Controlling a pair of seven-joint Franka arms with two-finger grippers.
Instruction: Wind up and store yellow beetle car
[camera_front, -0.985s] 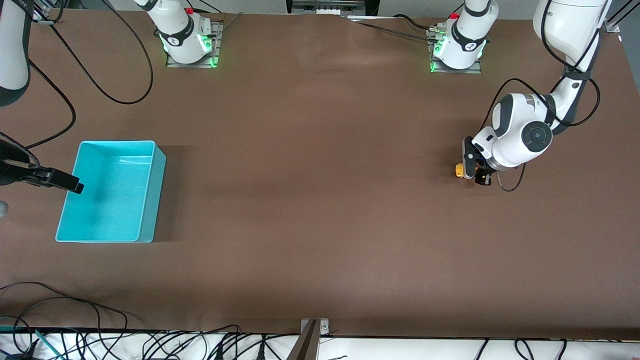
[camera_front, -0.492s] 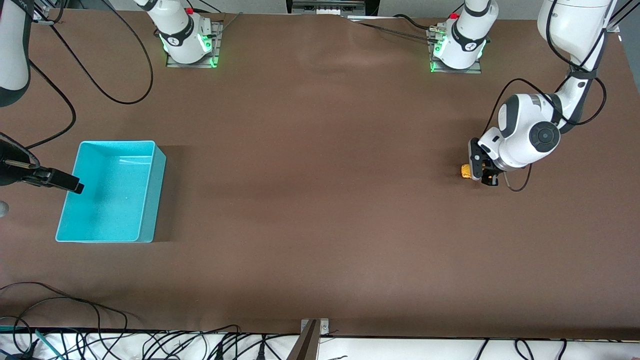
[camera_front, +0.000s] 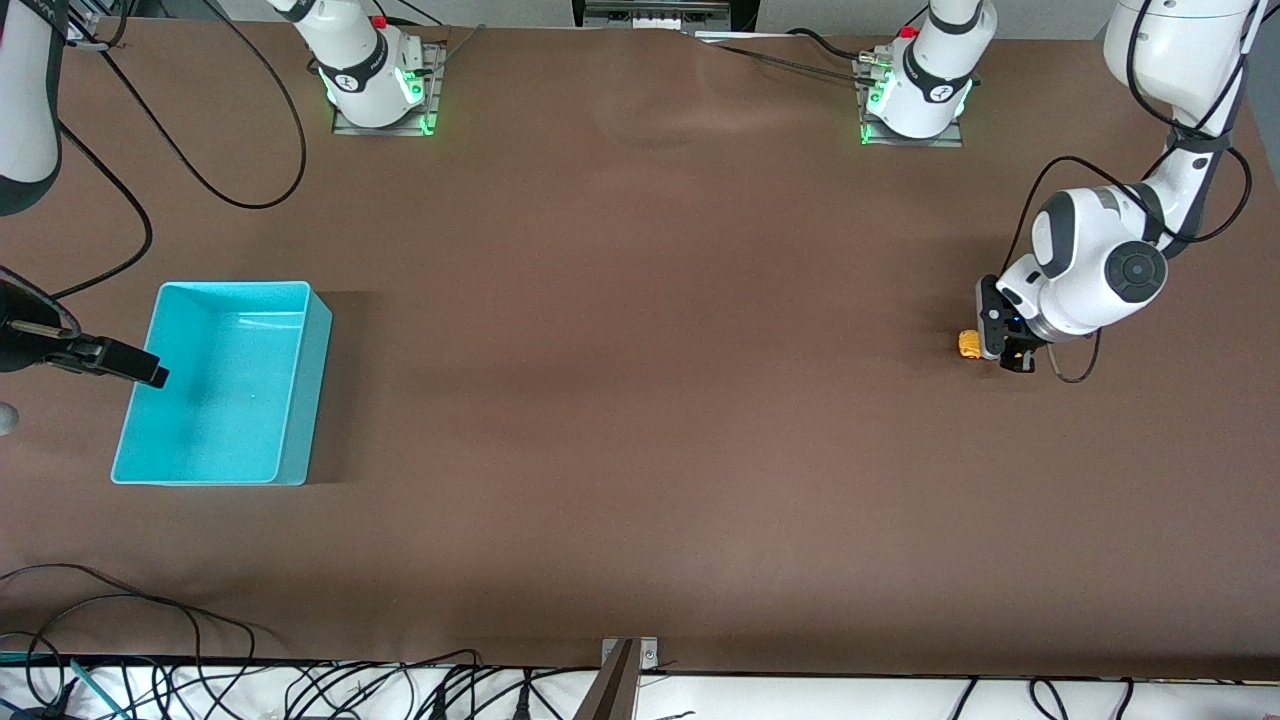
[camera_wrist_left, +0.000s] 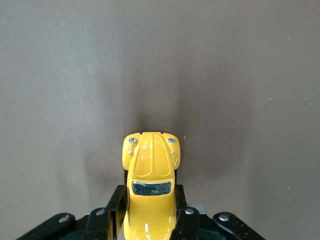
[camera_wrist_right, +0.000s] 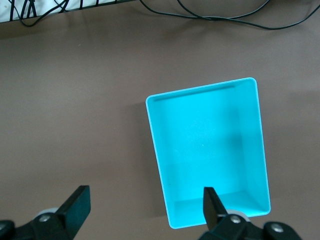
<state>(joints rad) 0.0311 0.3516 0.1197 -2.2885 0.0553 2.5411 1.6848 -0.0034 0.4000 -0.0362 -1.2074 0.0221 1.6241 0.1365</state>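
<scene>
The yellow beetle car (camera_front: 969, 345) sits low at the brown table near the left arm's end, between the fingers of my left gripper (camera_front: 1000, 348). In the left wrist view the car (camera_wrist_left: 150, 185) points away from the wrist, and the black fingers (camera_wrist_left: 111, 212) press its sides. The cyan bin (camera_front: 222, 383) stands at the right arm's end and looks empty. My right gripper (camera_front: 130, 365) is open over the bin's outer edge. The right wrist view shows the bin (camera_wrist_right: 210, 150) under the spread fingertips (camera_wrist_right: 75, 205).
The two arm bases (camera_front: 372, 75) stand along the table edge farthest from the front camera. Cables (camera_front: 150, 640) lie along the nearest edge and by the bin's end. A wide stretch of bare brown table lies between the car and the bin.
My left gripper has dragged the car along the table, away from the bin toward the left arm's end. The right arm has not moved.
</scene>
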